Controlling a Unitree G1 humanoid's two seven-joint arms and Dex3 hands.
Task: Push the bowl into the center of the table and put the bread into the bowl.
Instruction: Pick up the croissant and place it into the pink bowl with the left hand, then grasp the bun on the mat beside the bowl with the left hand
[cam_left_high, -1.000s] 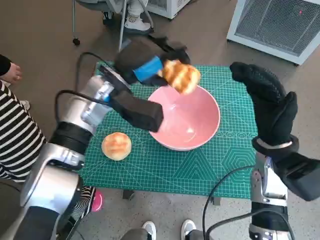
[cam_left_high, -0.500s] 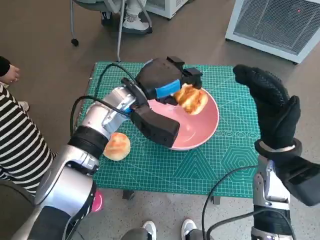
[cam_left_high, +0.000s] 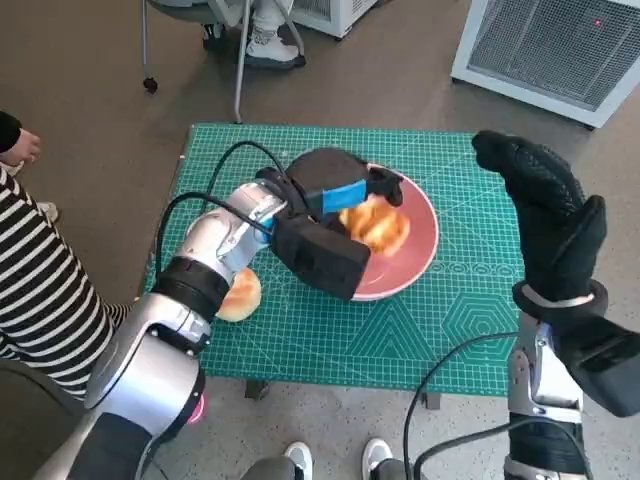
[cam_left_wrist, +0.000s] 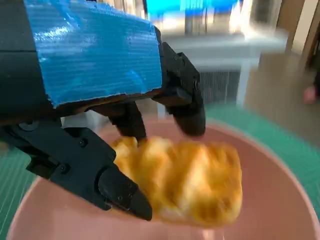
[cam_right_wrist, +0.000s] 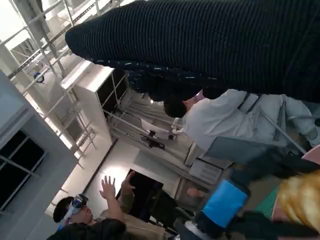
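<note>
Down inside the pink bowl my left hand is letting go of a golden piece of bread, fingers opening; from the left wrist view the bread sits low over the bowl's floor, though I cannot tell whether it touches. That bowl stands on a green cutting mat printed with a grid, a little toward the far right of the mat's middle. A second round bun lies on the mat near its left edge, partly hidden behind my left forearm. My right hand in its black glove hangs raised over the mat's right edge, apart from the bowl, fingers straight and close together, holding nothing. Beyond the mat is a brown floor; a white slatted appliance stands at the far right, chair legs with a castor at the far left. A person in a striped sleeve sits at my left, and shoes show below the table's near edge. In the right wrist view two more people show against white shelving.
</note>
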